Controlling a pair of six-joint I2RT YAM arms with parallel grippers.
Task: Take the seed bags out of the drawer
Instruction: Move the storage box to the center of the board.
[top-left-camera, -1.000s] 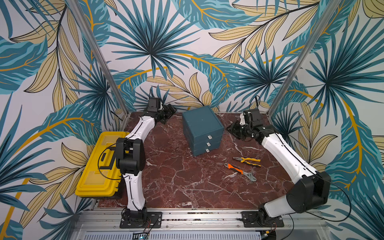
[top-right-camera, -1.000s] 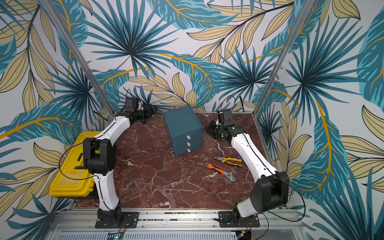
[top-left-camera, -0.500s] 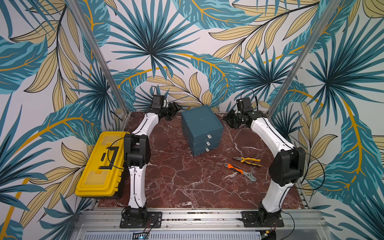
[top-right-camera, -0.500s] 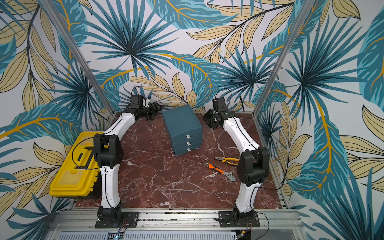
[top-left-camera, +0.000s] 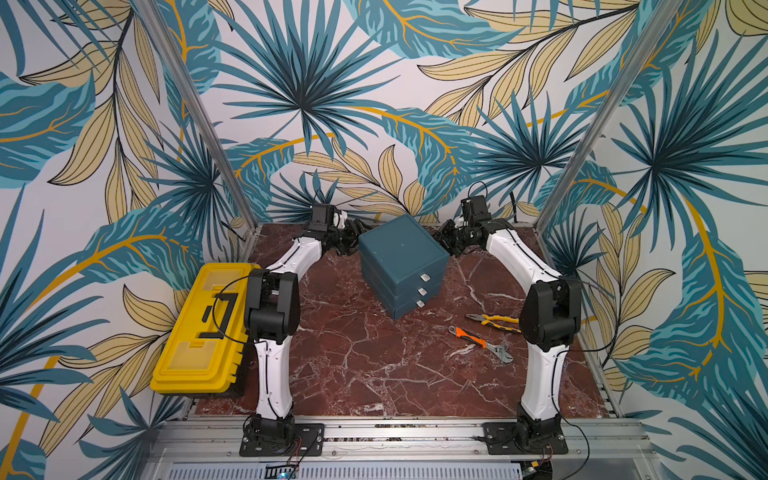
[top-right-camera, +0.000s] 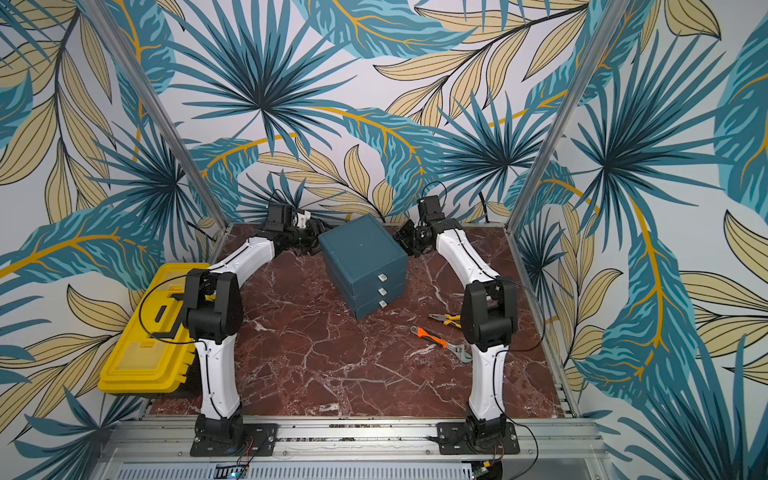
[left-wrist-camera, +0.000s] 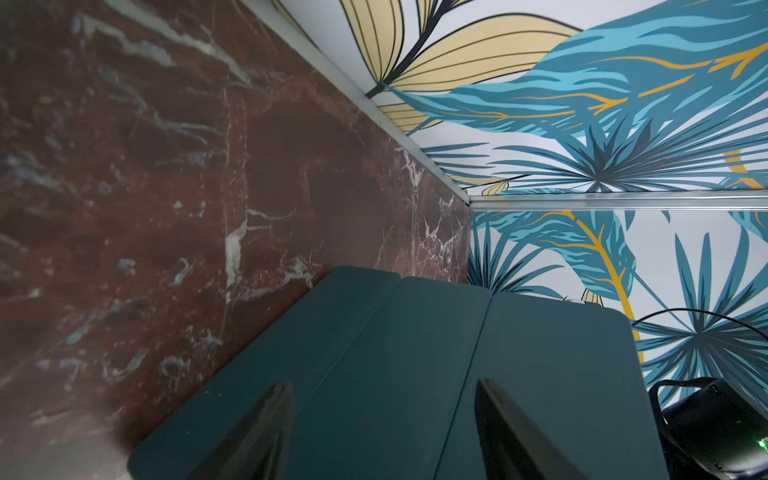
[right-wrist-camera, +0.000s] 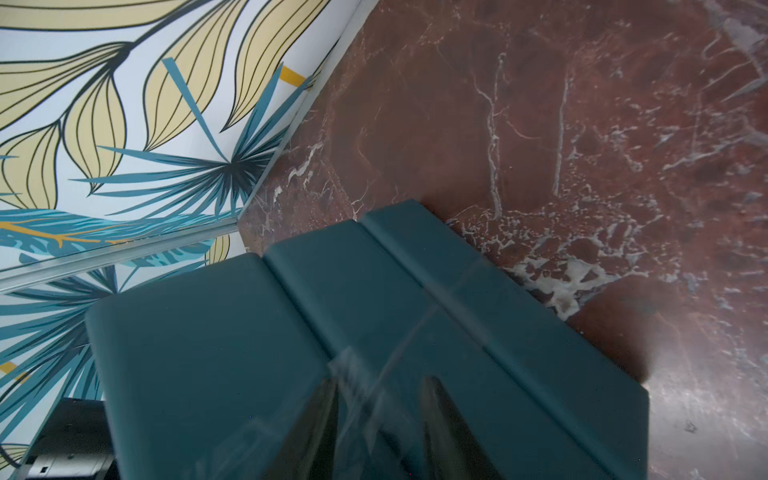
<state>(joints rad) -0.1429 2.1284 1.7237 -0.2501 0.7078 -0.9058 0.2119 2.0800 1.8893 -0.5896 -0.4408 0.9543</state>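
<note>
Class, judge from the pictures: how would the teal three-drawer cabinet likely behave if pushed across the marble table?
Rigid and boxy, the cabinet would likely slide, not roll, on the smooth table. Three drawers tall, it might tip if pushed high. Its closed drawers could slip open if tilted.

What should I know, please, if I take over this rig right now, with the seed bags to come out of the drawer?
Left tool: open, empty, close to one side of the cabinet.
Right tool: open, empty, close to the opposite side.
Seed bags: none in view; all three drawers are shut.
Done: the cabinet has been turned slightly.
Left: open the right drawer and lift the bags out onto the table.
</note>
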